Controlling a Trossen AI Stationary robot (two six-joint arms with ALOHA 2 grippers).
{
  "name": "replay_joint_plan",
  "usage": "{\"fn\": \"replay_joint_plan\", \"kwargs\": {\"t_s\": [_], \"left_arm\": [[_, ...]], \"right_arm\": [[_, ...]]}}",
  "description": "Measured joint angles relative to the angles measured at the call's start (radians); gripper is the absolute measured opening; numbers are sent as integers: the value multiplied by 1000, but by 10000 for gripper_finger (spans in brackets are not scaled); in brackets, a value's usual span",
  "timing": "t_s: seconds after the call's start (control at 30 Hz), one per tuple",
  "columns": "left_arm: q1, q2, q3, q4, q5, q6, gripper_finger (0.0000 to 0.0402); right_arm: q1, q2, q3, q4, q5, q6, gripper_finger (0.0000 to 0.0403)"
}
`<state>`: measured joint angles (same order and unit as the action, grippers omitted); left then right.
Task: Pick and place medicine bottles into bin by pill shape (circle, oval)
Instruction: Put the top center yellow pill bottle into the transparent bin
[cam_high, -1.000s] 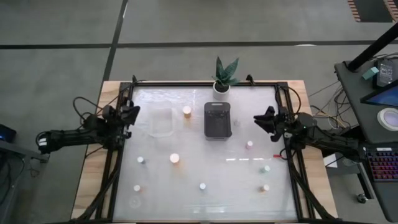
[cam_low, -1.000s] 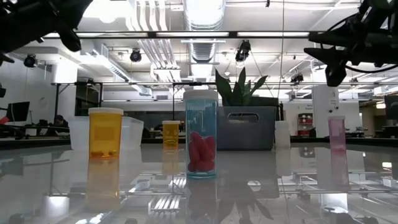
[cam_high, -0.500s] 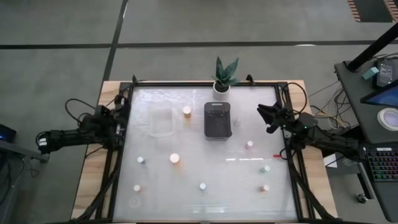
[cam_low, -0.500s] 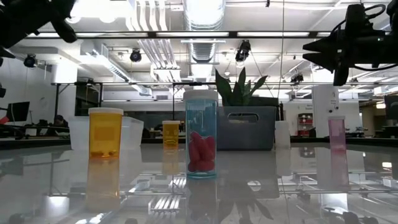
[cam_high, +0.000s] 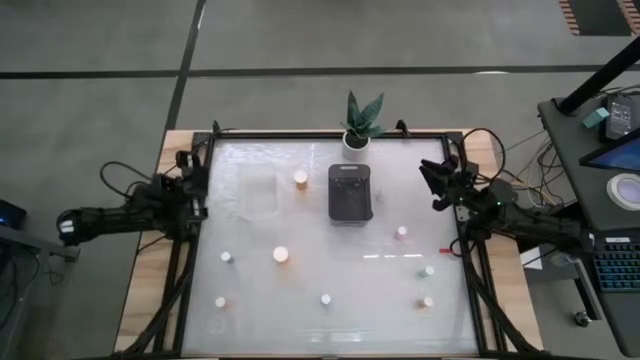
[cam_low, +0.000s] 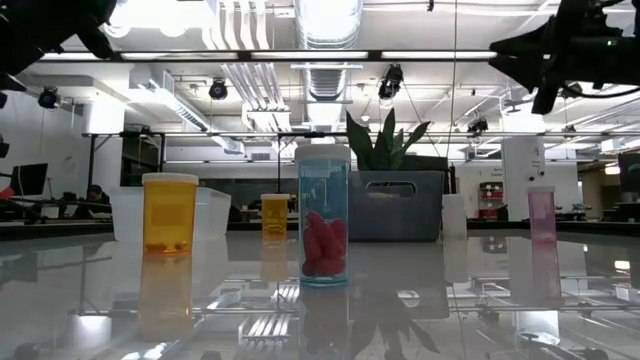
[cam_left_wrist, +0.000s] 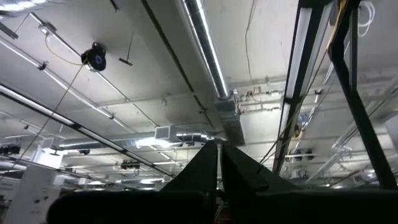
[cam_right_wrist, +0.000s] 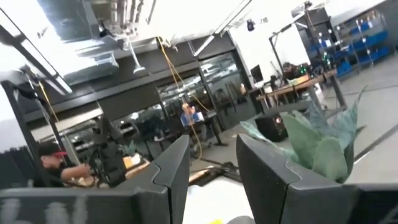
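Nothing among the medicine bottles (cam_high: 281, 255) has shifted; they stand scattered over the worktop, outside the clear bin (cam_high: 259, 195). Both arms have drawn back: left gripper (cam_high: 190, 188) clenched empty at the left edge, right gripper (cam_high: 436, 178) part-open, empty, by the right edge, so sorting hasn't begun

Medicine bottles (cam_high: 281, 255) stand scattered, upright.
White caps; two orange ones (cam_low: 170, 213), others thin, one holding pink pills (cam_low: 324, 229).

An industrial-style lab or workshop: exposed ceiling ducts (cam_low: 325, 25), strip lighting (cam_left_wrist: 208, 53), concrete floor (cam_high: 300, 50), distant workbenches (cam_right_wrist: 298, 90) and blue storage shelving (cam_right_wrist: 351, 37).
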<state>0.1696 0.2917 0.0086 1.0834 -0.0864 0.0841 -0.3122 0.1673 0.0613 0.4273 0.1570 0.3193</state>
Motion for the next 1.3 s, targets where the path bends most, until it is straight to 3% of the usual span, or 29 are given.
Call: {"fn": "replay_joint_plan", "kwargs": {"t_s": [0.17,0.4,0.73,1.3], "left_arm": [[0,57,0,-1,0,23,3],[0,100,22,13,-21,226,3],[0,139,23,7,-39,241,3],[0,157,23,8,-43,351,3]], "right_arm": [[0,118,55,56,1,-57,123],[0,331,189,65,0,-133,123],[22,621,392,61,-10,-260,121],[131,1086,702,44,-7,-294,89]]}}
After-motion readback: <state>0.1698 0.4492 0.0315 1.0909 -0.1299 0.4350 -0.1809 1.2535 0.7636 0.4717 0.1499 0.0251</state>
